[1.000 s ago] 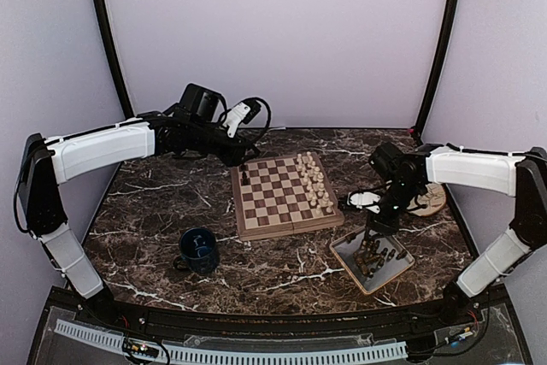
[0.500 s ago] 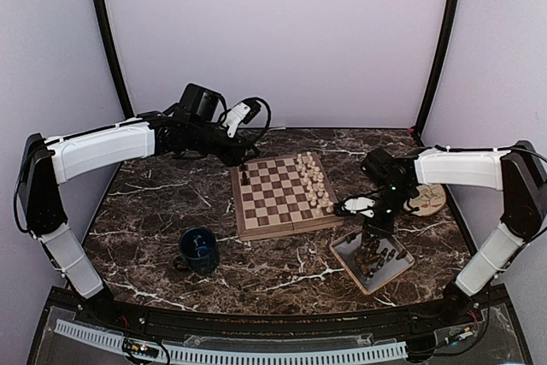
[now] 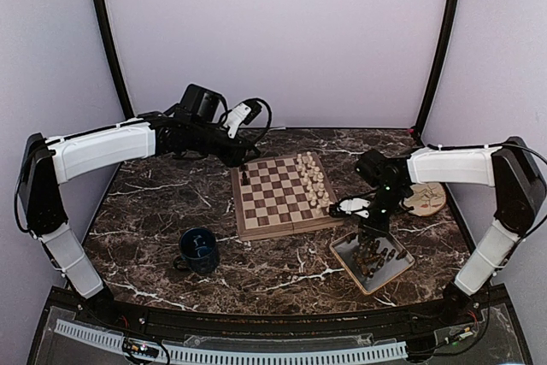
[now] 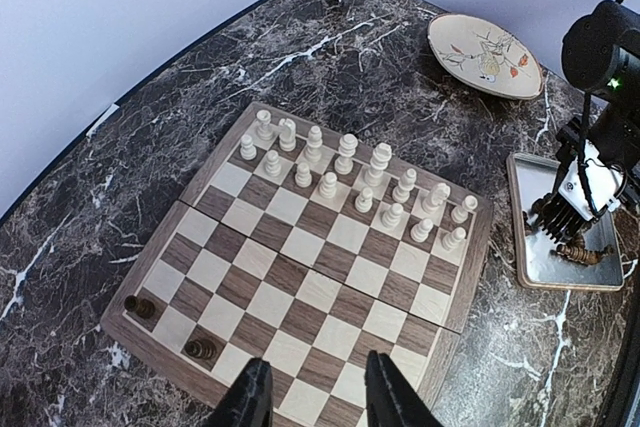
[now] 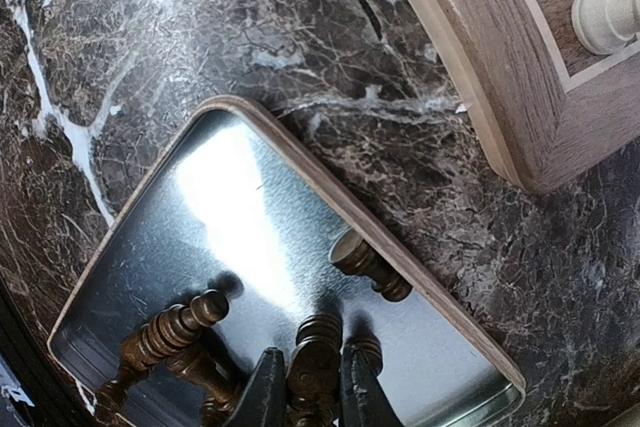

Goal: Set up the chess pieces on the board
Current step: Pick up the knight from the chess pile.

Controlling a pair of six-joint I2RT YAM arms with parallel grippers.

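1 dark piece [image 5: 315,357] lying in tray [image 5: 200,237], long axis along narrow right jaws pinching it, left jaws part-open, empty

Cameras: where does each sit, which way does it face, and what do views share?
Top external: above and behind the bases, looking down on the table; left arm and right arm show, board central.
Left wrist: over the board's edge, facing across it toward the tray; left gripper open.
Right wrist: straight down into the tray; right gripper closed around a dark piece.
Shared: both wrist views show board and tray.
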